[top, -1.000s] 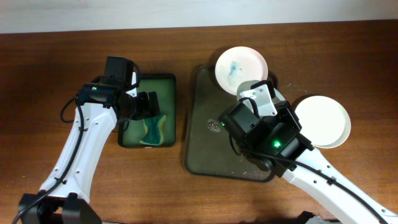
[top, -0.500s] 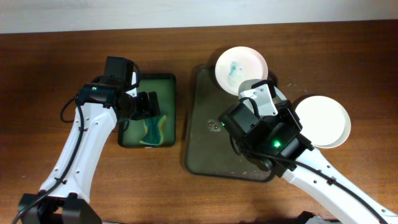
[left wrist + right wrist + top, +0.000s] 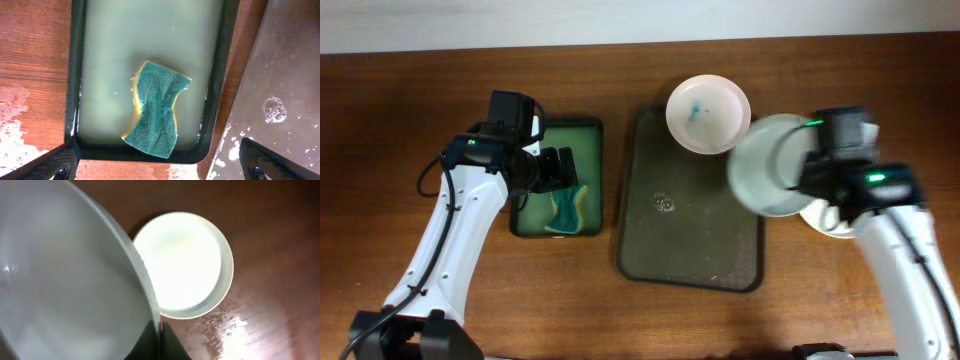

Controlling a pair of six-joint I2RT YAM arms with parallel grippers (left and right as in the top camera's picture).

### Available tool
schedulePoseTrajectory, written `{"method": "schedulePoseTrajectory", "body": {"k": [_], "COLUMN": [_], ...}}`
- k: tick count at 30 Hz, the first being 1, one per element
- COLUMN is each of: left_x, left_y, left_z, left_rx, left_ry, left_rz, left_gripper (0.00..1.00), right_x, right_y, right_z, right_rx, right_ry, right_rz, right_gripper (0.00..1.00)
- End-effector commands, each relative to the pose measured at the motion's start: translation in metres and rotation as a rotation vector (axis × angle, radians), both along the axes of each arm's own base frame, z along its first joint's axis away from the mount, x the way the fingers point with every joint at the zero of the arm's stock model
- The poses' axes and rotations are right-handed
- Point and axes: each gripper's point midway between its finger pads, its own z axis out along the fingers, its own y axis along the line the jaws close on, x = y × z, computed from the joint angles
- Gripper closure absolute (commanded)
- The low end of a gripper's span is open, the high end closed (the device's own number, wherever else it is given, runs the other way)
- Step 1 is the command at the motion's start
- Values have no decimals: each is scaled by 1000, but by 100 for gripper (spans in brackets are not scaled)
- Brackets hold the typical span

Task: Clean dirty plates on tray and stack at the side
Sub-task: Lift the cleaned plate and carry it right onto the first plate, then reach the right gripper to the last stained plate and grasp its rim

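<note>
The lifted plate (image 3: 767,165), pinched at its rim by the right hand (image 3: 160,342) near the surface's right edge, is best levelled and centred over the stacked plate (image 3: 182,265) before being lowered, while the left hand (image 3: 560,170) is held spread above the sponge (image 3: 156,112).

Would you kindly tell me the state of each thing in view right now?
left gripper: open, empty, above the small tray.
right gripper: shut on the rim of the held plate.
held plate: in the air, looks clean.
stained plate: dirty, blue smear, at the far edge of the large tray.
white plate: clean, flat on the table.
sponge: lying in cloudy water in the small tray.
large tray: wet, a few droplets.
</note>
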Motion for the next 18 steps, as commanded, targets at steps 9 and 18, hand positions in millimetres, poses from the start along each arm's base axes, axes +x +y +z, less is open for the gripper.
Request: {"method": "schedulePoseTrajectory", "body": {"k": [9, 18], "left_x": [3, 3], "left_y": [0, 0], "left_z": [6, 6], "left_rx": [2, 3], "left_ry": [-22, -22], "left_rz": [-18, -17], "left_gripper": [1, 1], "right_x": [-29, 18], "right_y": [-139, -72], "right_z": [-100, -24], "right_rx": [589, 718], "right_ry": [58, -137], "right_rz": [-486, -94], "right_gripper": [96, 56]}}
